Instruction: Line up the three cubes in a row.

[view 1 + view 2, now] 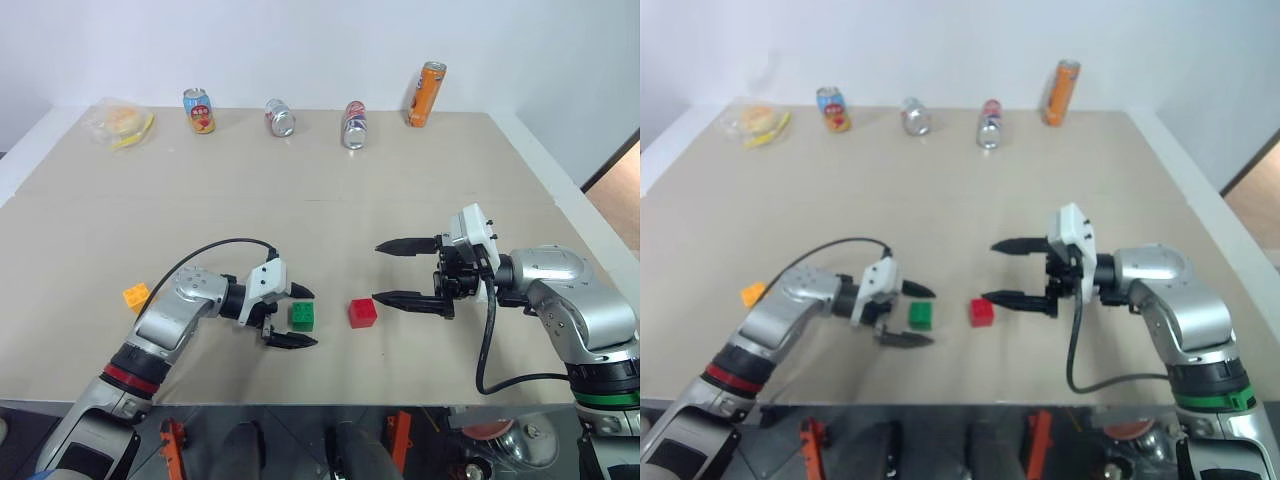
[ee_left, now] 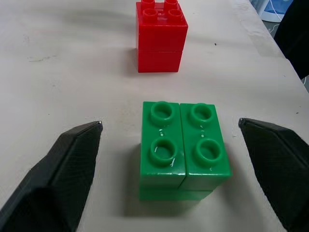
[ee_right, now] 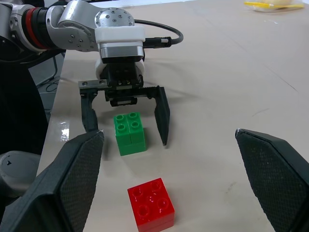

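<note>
Green cube sits low centre on the table, unheld between my left gripper's spread fingers, red cube just right, yellow-orange cube far left; I'd back straight off, right gripper also open, empty.

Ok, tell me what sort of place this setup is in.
Probably a robotics lab or test room, not a home. A large plain beige table stands against a bare white wall, with drink cans set out along its far edge and toy cubes like the green cube laid out as props.
</note>
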Motion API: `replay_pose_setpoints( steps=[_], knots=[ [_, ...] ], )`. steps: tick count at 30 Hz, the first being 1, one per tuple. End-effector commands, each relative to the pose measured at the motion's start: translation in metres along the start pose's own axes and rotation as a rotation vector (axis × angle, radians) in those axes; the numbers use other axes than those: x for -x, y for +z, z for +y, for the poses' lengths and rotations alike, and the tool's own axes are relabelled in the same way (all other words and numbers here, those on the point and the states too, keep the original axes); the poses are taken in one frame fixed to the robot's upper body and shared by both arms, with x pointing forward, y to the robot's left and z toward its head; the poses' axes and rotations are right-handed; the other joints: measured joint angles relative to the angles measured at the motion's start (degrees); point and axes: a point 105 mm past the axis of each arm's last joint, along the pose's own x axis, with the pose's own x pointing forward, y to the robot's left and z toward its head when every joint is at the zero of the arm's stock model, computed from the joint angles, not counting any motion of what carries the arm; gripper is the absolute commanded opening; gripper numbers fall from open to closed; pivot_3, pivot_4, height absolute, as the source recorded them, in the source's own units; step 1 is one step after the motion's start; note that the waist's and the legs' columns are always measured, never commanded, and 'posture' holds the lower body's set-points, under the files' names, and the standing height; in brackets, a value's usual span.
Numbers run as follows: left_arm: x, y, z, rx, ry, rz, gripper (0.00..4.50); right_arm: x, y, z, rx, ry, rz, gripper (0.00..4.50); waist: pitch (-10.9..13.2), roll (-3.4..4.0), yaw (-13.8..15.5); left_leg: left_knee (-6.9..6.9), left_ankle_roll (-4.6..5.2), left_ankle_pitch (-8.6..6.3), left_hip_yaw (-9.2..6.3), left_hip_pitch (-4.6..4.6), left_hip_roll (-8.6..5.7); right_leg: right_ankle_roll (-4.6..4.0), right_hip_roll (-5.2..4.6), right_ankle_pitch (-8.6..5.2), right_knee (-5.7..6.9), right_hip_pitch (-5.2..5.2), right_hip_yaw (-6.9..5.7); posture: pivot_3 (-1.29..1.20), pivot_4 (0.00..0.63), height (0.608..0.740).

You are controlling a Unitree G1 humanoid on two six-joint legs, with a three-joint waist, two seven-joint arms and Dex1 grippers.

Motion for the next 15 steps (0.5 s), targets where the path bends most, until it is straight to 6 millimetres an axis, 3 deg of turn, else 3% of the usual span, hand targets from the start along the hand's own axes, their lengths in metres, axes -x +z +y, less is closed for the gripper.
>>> replay_pose_setpoints(
  steps=[1, 5, 9, 12, 15],
  knots=[
    [0.011, 0.025, 0.005, -0.041, 0.06, -0.076, 4.49, 0.003, 0.019, 0.0, 0.058, 0.013, -0.05, 4.5, 0.0, 0.0, 0.0, 0.0, 0.0, 0.0, 0.0, 0.0, 0.0, 0.0, 0.0, 0.0, 0.0, 0.0, 0.0, 0.0, 0.15, 0.74],
    [0.034, 0.053, 0.006, 0.008, 0.183, -0.209, 4.49, -0.001, 0.028, 0.0, 0.052, 0.053, -0.101, 4.5, 0.0, 0.0, -0.2, 0.01, 0.0, 0.0, 0.0, -0.01, 0.04, 0.02, 0.02, 0.02, 0.03, -0.02, 0.02, 0.0, 0.15, 0.74],
    [0.089, 0.084, 0.009, 0.057, 0.471, -0.342, 4.49, -0.016, 0.042, 0.001, 0.041, 0.133, -0.185, 4.5, 0.0, -0.01, -0.6, 0.0, 0.0, 0.0, -0.02, 0.03, 0.11, 0.02, 0.08, 0.01, 0.05, 0.01, 0.0, 0.0, 0.15, 0.74],
    [0.13, 0.079, 0.002, 0.089, 0.623, -0.323, 4.49, -0.03, 0.048, -0.002, 0.044, 0.168, -0.229, 4.5, 0.0, -0.01, -1.3, 0.0, 0.0, 0.0, -0.05, 0.09, 0.15, 0.0, 0.13, 0.02, 0.09, 0.02, 0.0, 0.0, 0.15, 0.74],
    [0.181, 0.051, -0.008, 0.141, 0.785, -0.208, 4.49, -0.051, 0.047, 0.0, 0.051, 0.232, -0.243, 4.5, 0.0, -0.04, -1.6, -0.1, 0.0, 0.0, 0.02, 0.27, 0.21, -0.06, 0.22, 0.0, 0.14, 0.06, 0.1, 0.0, 0.15, 0.74]
  ],
)
